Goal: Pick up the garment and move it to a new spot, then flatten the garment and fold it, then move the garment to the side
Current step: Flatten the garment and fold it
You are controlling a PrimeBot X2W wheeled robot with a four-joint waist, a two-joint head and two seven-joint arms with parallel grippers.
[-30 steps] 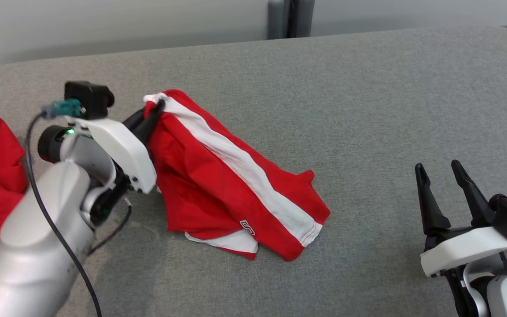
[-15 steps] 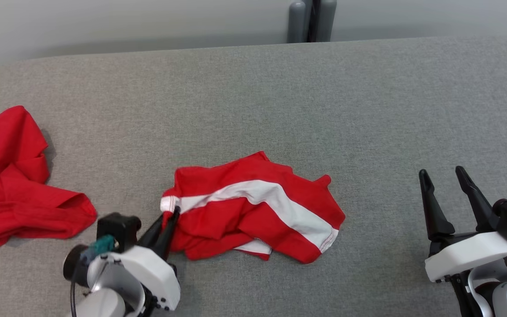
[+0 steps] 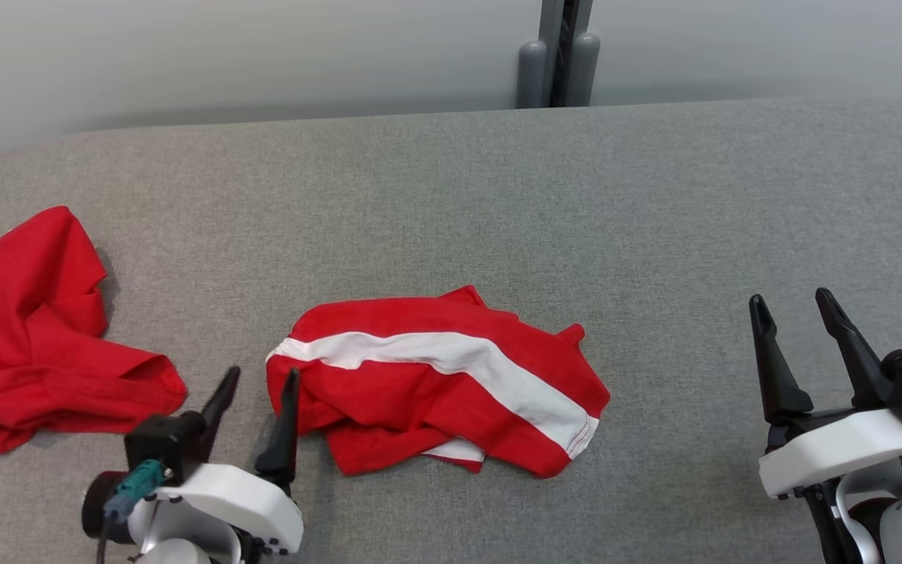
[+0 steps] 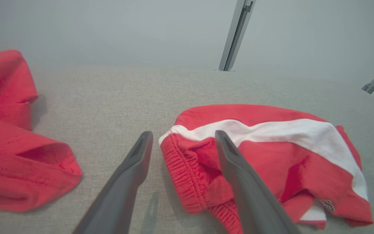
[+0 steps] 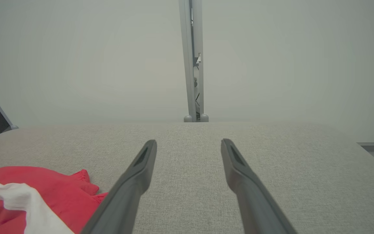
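The garment [image 3: 435, 380], red shorts with a broad white stripe, lies crumpled near the middle of the grey padded table [image 3: 498, 196]. My left gripper [image 3: 261, 377] stands open at the garment's left waistband corner, its fingers apart and nothing between them. In the left wrist view the garment [image 4: 271, 152] lies ahead and to the right, and the left gripper [image 4: 182, 135] spreads around the elastic waistband edge without closing on it. My right gripper [image 3: 791, 301] is open at the lower right, away from the cloth. The right wrist view catches the garment [image 5: 44, 191] at lower left of the right gripper [image 5: 188, 141].
A second red garment [image 3: 28, 337] lies bunched at the table's left edge, also the red garment [image 4: 8, 146] at the left of the left wrist view. A grey post [image 3: 561, 55] stands behind the table's far edge against a pale wall.
My left gripper drew the garment's left end toward the table's near side, laid it down and opened, letting the waistband go. The head camera has tilted. The right gripper stayed open.
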